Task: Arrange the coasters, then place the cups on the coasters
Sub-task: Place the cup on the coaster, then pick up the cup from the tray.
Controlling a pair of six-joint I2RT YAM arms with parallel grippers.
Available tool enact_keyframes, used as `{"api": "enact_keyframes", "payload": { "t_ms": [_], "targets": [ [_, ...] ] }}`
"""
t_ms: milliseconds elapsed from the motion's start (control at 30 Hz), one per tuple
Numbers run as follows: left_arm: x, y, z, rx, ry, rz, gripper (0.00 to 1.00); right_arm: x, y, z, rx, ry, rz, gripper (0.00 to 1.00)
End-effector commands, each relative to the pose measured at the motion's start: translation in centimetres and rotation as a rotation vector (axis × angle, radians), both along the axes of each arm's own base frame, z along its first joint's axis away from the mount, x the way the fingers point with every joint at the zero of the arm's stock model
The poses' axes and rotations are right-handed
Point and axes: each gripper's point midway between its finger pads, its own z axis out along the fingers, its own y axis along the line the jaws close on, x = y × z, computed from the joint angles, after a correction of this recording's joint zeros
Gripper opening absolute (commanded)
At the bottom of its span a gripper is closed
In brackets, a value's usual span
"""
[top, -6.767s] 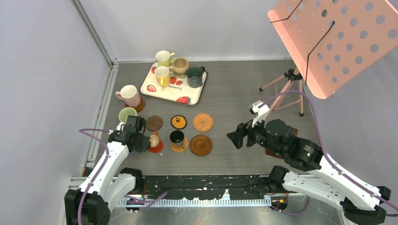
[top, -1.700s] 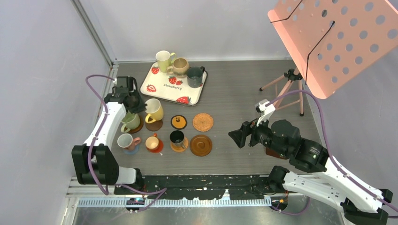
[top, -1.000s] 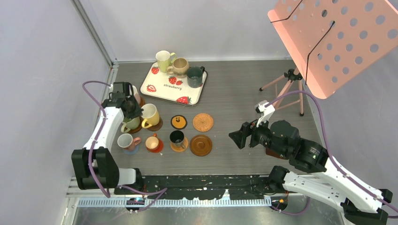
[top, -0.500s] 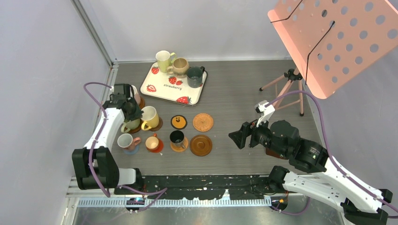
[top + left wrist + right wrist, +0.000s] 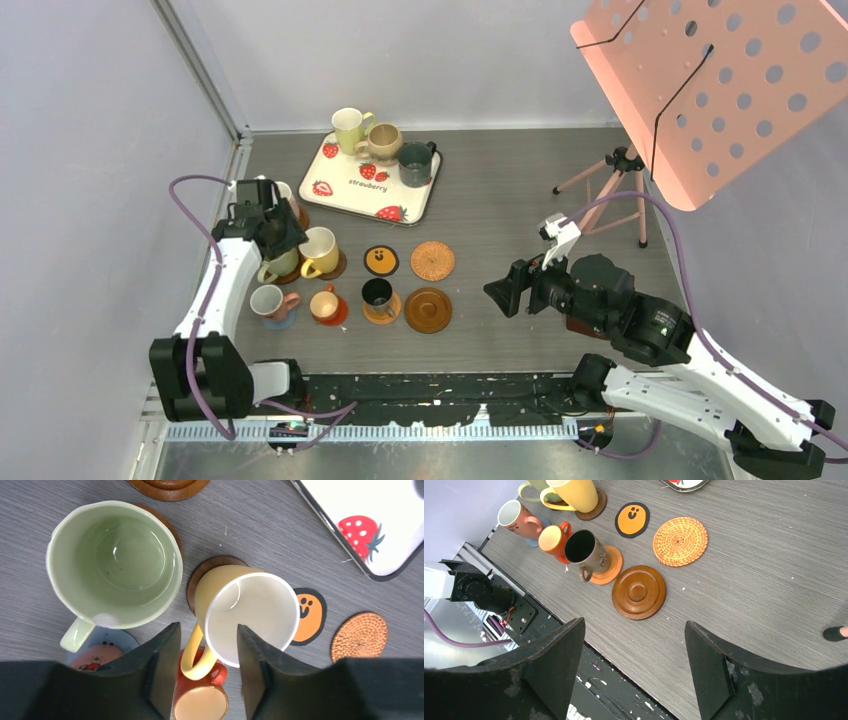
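The yellow cup (image 5: 247,612) stands on a dark brown coaster (image 5: 200,572) in the left part of the surface. It is glossy outside, white and empty inside, and its looped handle points back toward me. My left fingers (image 5: 280,235) stand parted just above that handle, one on each side of it, and they are not pinching it. My right fingers (image 5: 503,290) are spread wide over bare surface on the right, with nothing between them.

Just left of the yellow cup is the pale green cup (image 5: 115,562), also empty, with a brown coaster rim (image 5: 171,529) showing under it. In the nearer row a pink cup (image 5: 268,302) sits on a blue-grey coaster (image 5: 117,639), an orange cup (image 5: 553,537) on a red one (image 5: 338,316), and a black cup (image 5: 584,550) on an orange coaster (image 5: 610,566). Three coasters lie bare: the black one with an orange face (image 5: 632,519), the woven wicker one (image 5: 680,541) and the brown wooden rimmed one (image 5: 639,592). One more cup (image 5: 287,193) is mostly hidden behind my left wrist.

The surface (image 5: 500,200) is grey with a fine wood grain, enclosed by pale lilac-grey walls with a metal post (image 5: 200,70) at the back left corner. On the right stands a small tripod (image 5: 612,180), and a pink perforated board (image 5: 720,80) hangs over it.

At the back, the white strawberry-printed tray (image 5: 355,190) holds three cups close together along its far side: a pale yellow-green cup (image 5: 348,125), a tan cup (image 5: 384,143) and a dark teal cup (image 5: 415,165).
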Motion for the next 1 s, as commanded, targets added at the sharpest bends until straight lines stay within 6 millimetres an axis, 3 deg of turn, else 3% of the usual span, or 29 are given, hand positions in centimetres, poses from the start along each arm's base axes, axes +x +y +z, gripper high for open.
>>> {"api": "enact_keyframes", "payload": {
  "t_ms": [0, 167, 367, 400, 433, 467, 500, 533, 667, 800, 833, 867, 900, 933, 967],
  "targets": [
    [0.4, 0.0, 4.4, 0.006, -0.135, -0.016, 0.51, 0.4, 1.3, 1.5, 0.061, -0.016, 0.013, 0.8],
    [-0.3, -1.7, 8.1, -0.048, -0.213, -0.101, 0.58, 1.3, 2.2, 2.0, 0.083, -0.001, -0.015, 0.8],
    [-2.2, -5.4, 10.8, -0.186, -0.32, -0.253, 0.63, 5.1, 3.9, 2.2, 0.031, 0.018, -0.151, 0.8],
    [-2.7, -6.1, 10.8, -0.211, -0.336, -0.281, 0.73, 5.6, 4.2, 3.1, 0.04, 0.003, -0.166, 0.8],
    [-3.4, -6.6, 10.5, -0.234, -0.338, -0.305, 0.95, 6.7, 4.6, 2.6, 0.01, 0.003, -0.197, 0.8],
    [-3.9, -7.0, 10.5, -0.247, -0.346, -0.32, 0.99, 7.3, 5.0, 3.6, 0.024, -0.012, -0.209, 0.8],
    [-4.5, -7.3, 10.4, -0.256, -0.35, -0.336, 0.99, 8.3, 5.5, 2.9, -0.008, -0.005, -0.233, 0.8],
    [-5.0, -7.6, 10.5, -0.265, -0.362, -0.352, 0.99, 9.0, 6.0, 3.9, 0.012, -0.023, -0.242, 0.8],
    [-7.0, -8.6, 10.7, -0.284, -0.411, -0.418, 0.99, 13.4, 8.3, 3.8, -0.016, -0.029, -0.283, 0.81],
    [-8.8, -9.7, 9.9, -0.245, -0.461, -0.486, 0.99, 18.5, 10.8, 2.9, -0.029, -0.002, -0.329, 0.81],
    [-9.1, -10.0, 9.5, -0.23, -0.469, -0.505, 0.99, 20.0, 11.9, 2.3, -0.036, 0.012, -0.338, 0.81],
    [-9.3, -9.8, 8.8, -0.209, -0.465, -0.502, 0.99, 21.7, 12.3, 0.4, -0.068, 0.037, -0.36, 0.8],
    [-9.4, -9.6, 8.2, -0.188, -0.453, -0.497, 0.99, 22.9, 12.9, 2.1, -0.03, 0.019, -0.374, 0.8],
    [-9.6, -9.6, 7.8, -0.179, -0.437, -0.504, 0.99, 24.5, 13.0, -0.4, -0.068, 0.053, -0.398, 0.8],
    [-10.0, -9.8, 8.1, -0.171, -0.427, -0.523, 0.99, 25.5, 13.5, 0.6, -0.037, 0.049, -0.411, 0.8]
  ]
}}
